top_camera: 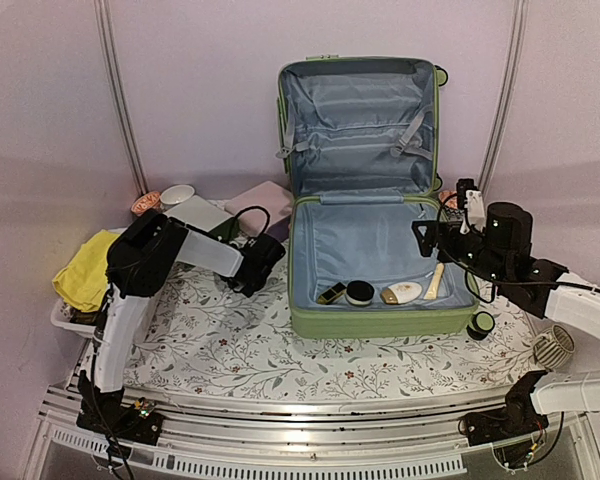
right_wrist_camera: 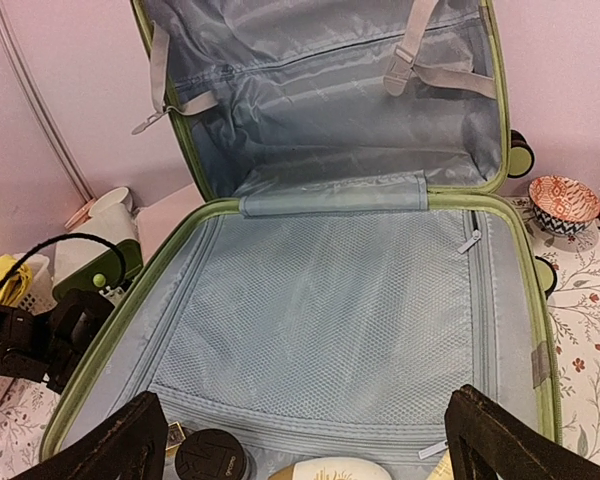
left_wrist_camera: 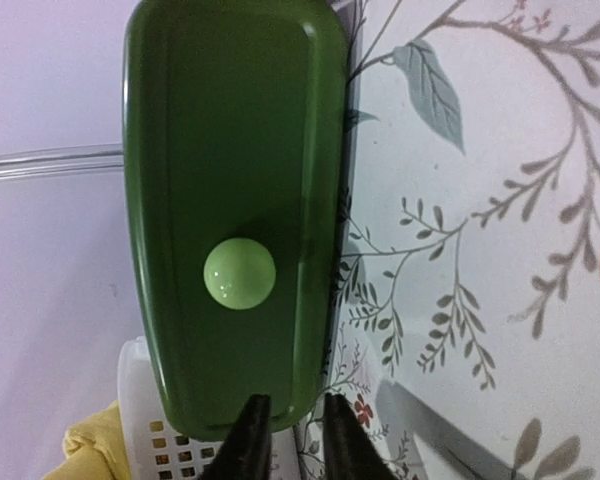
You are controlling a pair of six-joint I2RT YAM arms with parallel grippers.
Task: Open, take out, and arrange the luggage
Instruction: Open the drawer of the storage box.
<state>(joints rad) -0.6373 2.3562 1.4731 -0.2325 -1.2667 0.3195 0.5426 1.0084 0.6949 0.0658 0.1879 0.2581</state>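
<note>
Beside the open luggage [top_camera: 380, 322], left tool [left_wrist_camera: 293, 408] is in front of green drawer [left_wrist_camera: 230, 180].

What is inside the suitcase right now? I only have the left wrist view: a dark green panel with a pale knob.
Observer: The luggage lies open with its lid upright. A round black jar and three other small items sit along its near wall.
Operator: Where is the right hand?
Observer: The right hand is open and hovers over the lower half of the luggage.
Operator: What does my green panel belong to?
Observer: It is the front of a small white-and-green drawer box, which stands to the left of the luggage.
</note>
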